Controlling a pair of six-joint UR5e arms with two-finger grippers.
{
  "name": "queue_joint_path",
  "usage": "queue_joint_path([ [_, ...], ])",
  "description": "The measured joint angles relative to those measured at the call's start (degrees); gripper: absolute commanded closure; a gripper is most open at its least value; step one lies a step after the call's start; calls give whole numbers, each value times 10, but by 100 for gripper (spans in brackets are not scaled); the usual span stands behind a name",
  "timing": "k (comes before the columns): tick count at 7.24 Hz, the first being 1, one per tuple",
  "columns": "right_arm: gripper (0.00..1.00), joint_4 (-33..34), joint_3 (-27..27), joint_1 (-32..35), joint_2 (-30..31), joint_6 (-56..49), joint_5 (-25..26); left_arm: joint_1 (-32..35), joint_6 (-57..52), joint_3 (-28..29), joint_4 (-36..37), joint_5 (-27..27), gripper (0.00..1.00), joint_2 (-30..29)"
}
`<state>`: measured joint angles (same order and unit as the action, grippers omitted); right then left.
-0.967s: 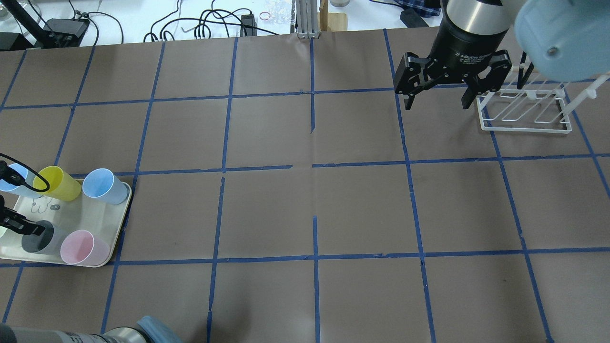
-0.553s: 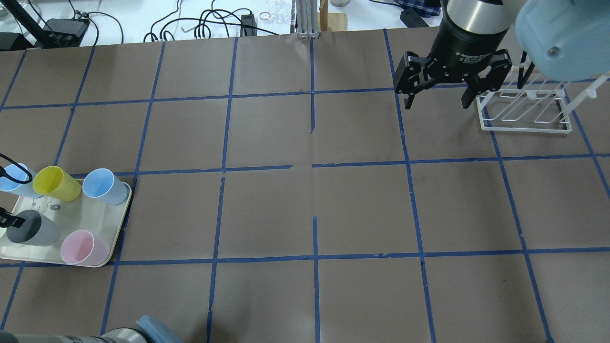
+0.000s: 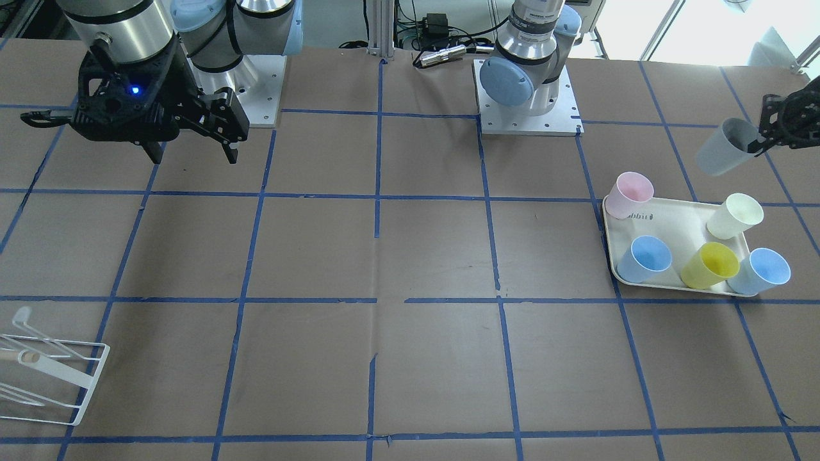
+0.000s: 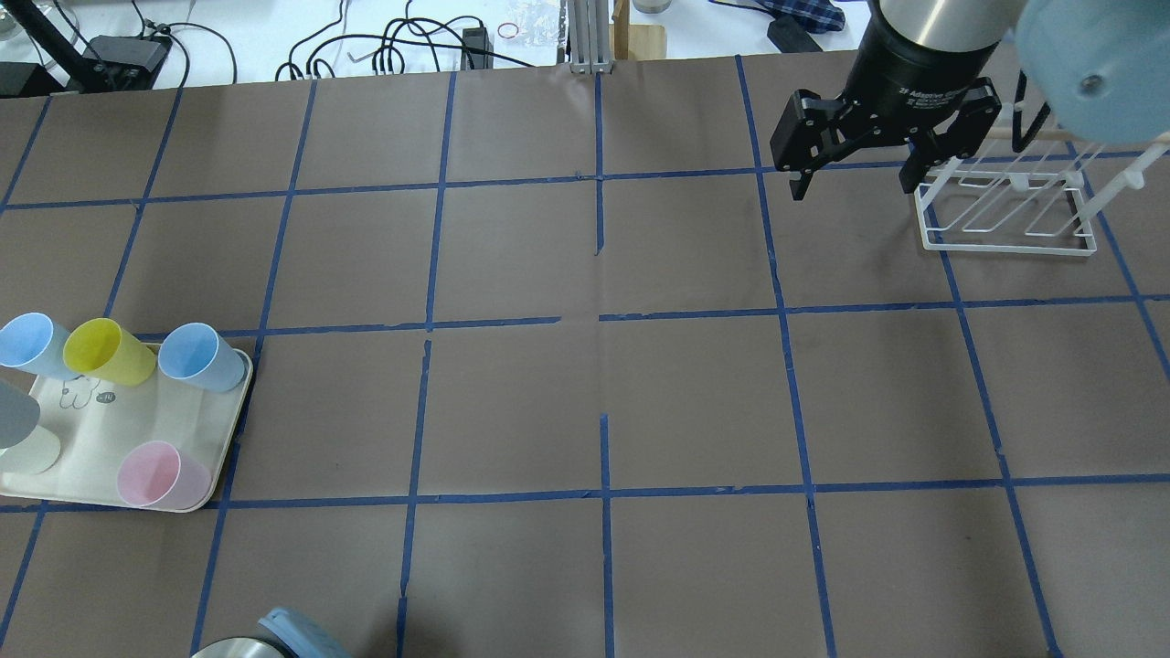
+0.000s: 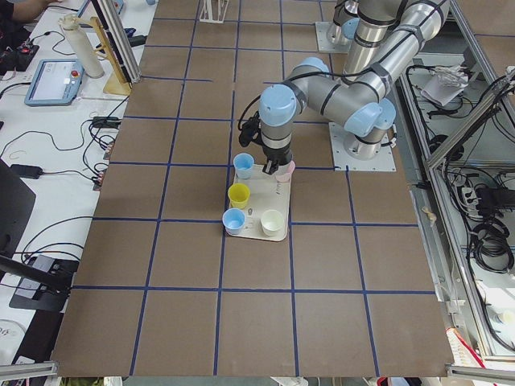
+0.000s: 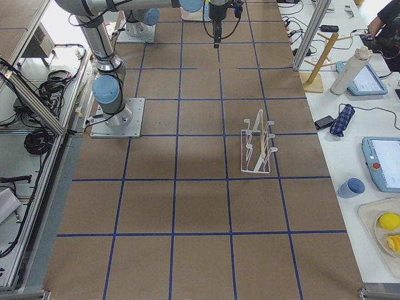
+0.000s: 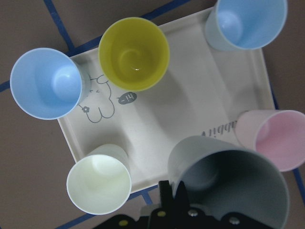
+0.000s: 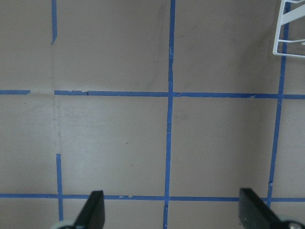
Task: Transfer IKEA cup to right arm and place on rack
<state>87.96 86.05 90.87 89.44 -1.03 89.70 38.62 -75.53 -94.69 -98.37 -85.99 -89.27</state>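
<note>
The grey IKEA cup (image 3: 727, 148) hangs tilted in the air beside the cream tray (image 3: 679, 221), clear of it. My left gripper (image 3: 763, 142) is shut on its rim. In the left wrist view the cup (image 7: 228, 186) fills the lower right, with one finger (image 7: 167, 198) on its rim. In the overhead view only a sliver of the cup (image 4: 13, 416) shows at the left edge. My right gripper (image 4: 855, 190) is open and empty, hovering just left of the white wire rack (image 4: 1005, 217). The rack also shows in the front view (image 3: 48, 378).
The tray (image 4: 137, 416) holds a pink cup (image 4: 151, 473), a yellow cup (image 4: 101, 350), two light blue cups (image 4: 196, 355) and a cream cup (image 4: 27, 450). Brown paper with a blue tape grid covers the table.
My left gripper has lifted the grey cup off the tray and carried it towards the overhead view's left edge, uncovering the cream cup. My right gripper has shifted slightly towards the far edge.
</note>
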Motion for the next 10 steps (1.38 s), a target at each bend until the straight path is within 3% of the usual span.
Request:
queue_joint_path([
  [2, 1, -11, 0, -51, 16, -57, -27, 45, 53, 52, -132, 80, 100, 17],
  [5, 1, -52, 0, -125, 25, -154, -78, 203, 287, 53, -169, 237, 100, 28],
  [7, 0, -108, 1, -194, 26, -232, -165, 293, 421, 23, -171, 363, 100, 31],
  [10, 0, -230, 16, -286, 24, -330, -330, 370, 480, -87, -169, 559, 100, 50],
])
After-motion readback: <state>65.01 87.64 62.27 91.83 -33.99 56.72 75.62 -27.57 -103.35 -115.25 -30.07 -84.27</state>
